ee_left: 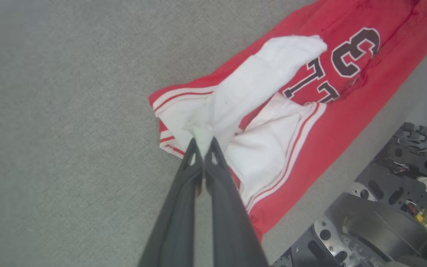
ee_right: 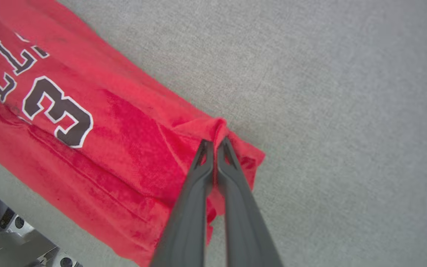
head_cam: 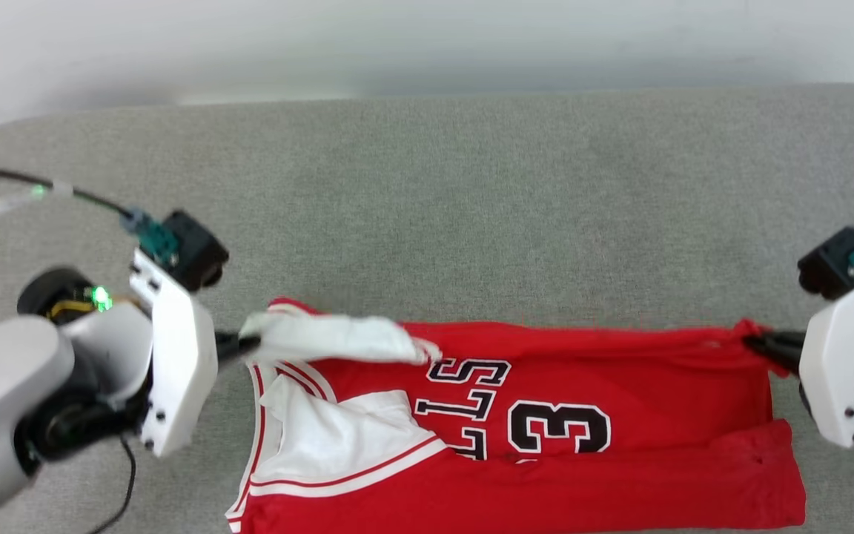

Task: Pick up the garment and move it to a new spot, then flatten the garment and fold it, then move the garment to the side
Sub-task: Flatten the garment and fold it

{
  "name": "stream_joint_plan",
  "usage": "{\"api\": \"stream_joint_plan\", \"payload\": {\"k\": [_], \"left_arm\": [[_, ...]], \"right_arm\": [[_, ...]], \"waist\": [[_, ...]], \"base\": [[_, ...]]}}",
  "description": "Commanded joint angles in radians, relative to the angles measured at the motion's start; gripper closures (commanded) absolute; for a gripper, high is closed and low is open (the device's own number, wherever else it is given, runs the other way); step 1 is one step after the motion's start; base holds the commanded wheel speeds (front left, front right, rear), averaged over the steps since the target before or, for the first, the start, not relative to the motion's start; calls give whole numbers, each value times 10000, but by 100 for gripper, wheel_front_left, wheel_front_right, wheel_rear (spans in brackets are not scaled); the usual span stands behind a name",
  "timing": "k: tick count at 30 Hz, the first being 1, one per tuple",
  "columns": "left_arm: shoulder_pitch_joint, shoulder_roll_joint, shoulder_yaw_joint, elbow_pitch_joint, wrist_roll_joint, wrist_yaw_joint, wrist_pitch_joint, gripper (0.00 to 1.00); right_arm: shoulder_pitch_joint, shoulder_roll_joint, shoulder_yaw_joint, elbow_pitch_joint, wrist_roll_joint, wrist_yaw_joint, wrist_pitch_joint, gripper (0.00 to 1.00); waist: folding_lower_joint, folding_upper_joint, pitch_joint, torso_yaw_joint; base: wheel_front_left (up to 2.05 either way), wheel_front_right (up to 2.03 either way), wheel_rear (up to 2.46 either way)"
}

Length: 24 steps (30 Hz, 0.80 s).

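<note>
Head view: the garment (head_cam: pixel 545 415) lies across the lower centre of the grey surface (head_cam: pixel 427 185), printed side up. At mid left the left gripper (head_cam: pixel 238 345) appears to pinch a white sleeve; at mid right the right gripper (head_cam: pixel 757 345) meets the red corner.

Left wrist view: at frame centre, its fingers are pressed together on bunched white sleeve fabric.

Right wrist view: at frame centre, its fingers are clamped together on a puckered red corner.
</note>
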Motion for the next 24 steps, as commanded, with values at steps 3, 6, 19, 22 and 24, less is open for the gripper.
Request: {"api": "stream_joint_plan", "payload": {"k": [3, 6, 19, 22, 24], "left_arm": [[858, 155, -97, -235, -253, 204, -291, 100], [1593, 286, -156, -343, -504, 335, -572, 100], [3869, -568, -276, 556, -513, 450, -1255, 100], [3949, -668, -259, 841, -213, 571, -1662, 0], [4032, -592, -184, 786, -17, 659, -2043, 0]], "right_arm": [[711, -92, 19, -106, 197, -5, -217, 100], [1247, -71, -60, -161, 315, -5, -440, 100], [2595, 380, 3, 198, 119, -5, -331, 100], [2548, 576, -22, 259, 66, -4, -323, 0], [2468, 630, -155, 162, 47, -5, -493, 0]], "waist": [[1, 0, -322, 56], [1, 0, -474, 52], [1, 0, -458, -83], [1, 0, -535, -189], [1, 0, -633, -251]], "base": [[0, 0, 0], [0, 0, 0], [0, 0, 0], [0, 0, 0], [0, 0, 0]]}}
